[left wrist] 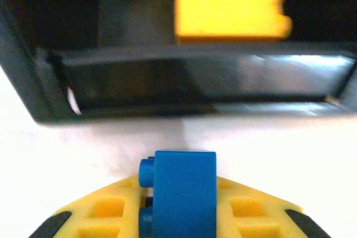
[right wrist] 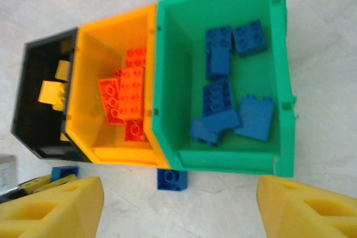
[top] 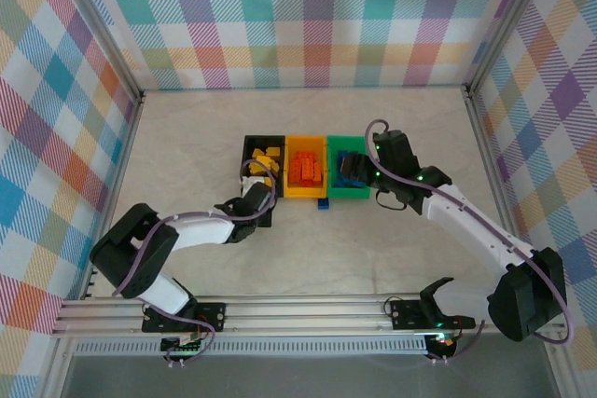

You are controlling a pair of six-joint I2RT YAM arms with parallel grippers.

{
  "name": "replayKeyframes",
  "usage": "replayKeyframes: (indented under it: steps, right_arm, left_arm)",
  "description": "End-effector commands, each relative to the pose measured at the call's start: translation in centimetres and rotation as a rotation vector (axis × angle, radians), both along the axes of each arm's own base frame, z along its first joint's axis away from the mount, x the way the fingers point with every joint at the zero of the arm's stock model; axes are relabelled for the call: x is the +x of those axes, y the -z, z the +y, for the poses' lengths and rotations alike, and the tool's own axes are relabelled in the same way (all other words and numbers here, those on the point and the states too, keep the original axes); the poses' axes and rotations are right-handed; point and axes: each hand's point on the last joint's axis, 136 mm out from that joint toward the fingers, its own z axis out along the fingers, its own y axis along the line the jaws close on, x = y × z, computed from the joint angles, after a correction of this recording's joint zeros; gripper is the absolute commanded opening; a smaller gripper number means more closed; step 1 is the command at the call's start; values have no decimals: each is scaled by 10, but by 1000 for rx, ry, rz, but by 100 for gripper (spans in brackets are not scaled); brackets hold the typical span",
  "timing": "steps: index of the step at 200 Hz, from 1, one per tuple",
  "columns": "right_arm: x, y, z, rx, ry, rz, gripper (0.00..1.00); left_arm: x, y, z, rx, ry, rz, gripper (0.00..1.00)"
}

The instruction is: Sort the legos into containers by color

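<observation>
- Three bins stand in a touching row at the centre of the top view. From left to right I see a black bin [top: 263, 138], an orange-yellow bin [top: 305, 196] and a green bin [top: 347, 199].
- Yellow bricks [top: 269, 157] lie in the black bin, orange bricks [top: 305, 171] are piled in the orange-yellow one, and blue bricks [right wrist: 223, 90] are scattered across the green one.
- My left claw [top: 261, 200] sits low at the near wall of the black bin, just left of centre in the top view. I read it as clamped on a blue brick [left wrist: 184, 193]. That brick fills the bottom centre of the left wrist view, between the yellow fingers [left wrist: 100, 215].
- My right claw [right wrist: 178, 199] hangs above the green bin. Its fingers [right wrist: 50, 210] are spread wide, one in each lower corner of the right wrist view.
- One stray blue brick [right wrist: 172, 179] lies on the table [top: 187, 137]. It is just in front of the seam between the orange-yellow and green bins, low in the right wrist view.
</observation>
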Motion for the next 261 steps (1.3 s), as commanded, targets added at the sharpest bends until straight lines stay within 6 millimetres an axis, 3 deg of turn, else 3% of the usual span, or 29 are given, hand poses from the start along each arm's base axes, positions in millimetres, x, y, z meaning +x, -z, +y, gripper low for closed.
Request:
replayKeyframes:
  steps: [1,30,60,94,128,160,178,193,210,240,248,261]
  right_arm:
    - [-14,14,-6,3,20,35,73]
    - [-34,50,-22,-33,54,101,73]
    - [-53,75,-33,-44,74,155,73]
    - [-68,86,-38,-29,81,184,73]
    - [-78,90,-45,-37,86,189,73]
    - [-82,91,-46,-34,80,188,73]
    - [-82,91,-45,-28,75,188,73]
    - [-81,90,-41,-14,66,183,73]
    - [-79,88,-36,-1,49,176,73]
    - [-75,89,-24,8,26,166,73]
    - [-74,89,-20,6,20,162,73]
    - [-71,90,-11,8,10,153,73]
  left_arm:
    - [-18,-33,-17,-76,26,-47,17]
    - [-30,-92,-59,-175,128,-112,18]
    - [-4,-138,-118,-253,223,-131,19]
    - [36,-151,-194,-287,318,-125,18]
    - [69,-144,-242,-270,362,-95,18]
    - [93,-125,-249,-225,321,-60,22]
    - [104,-127,-248,-246,294,-55,32]
    - [108,-134,-249,-272,288,-58,48]
    - [108,-150,-248,-290,288,-85,67]
    - [97,-195,-232,-351,285,-160,86]
    - [93,-211,-227,-386,284,-198,98]
    - [80,-228,-211,-421,277,-229,100]
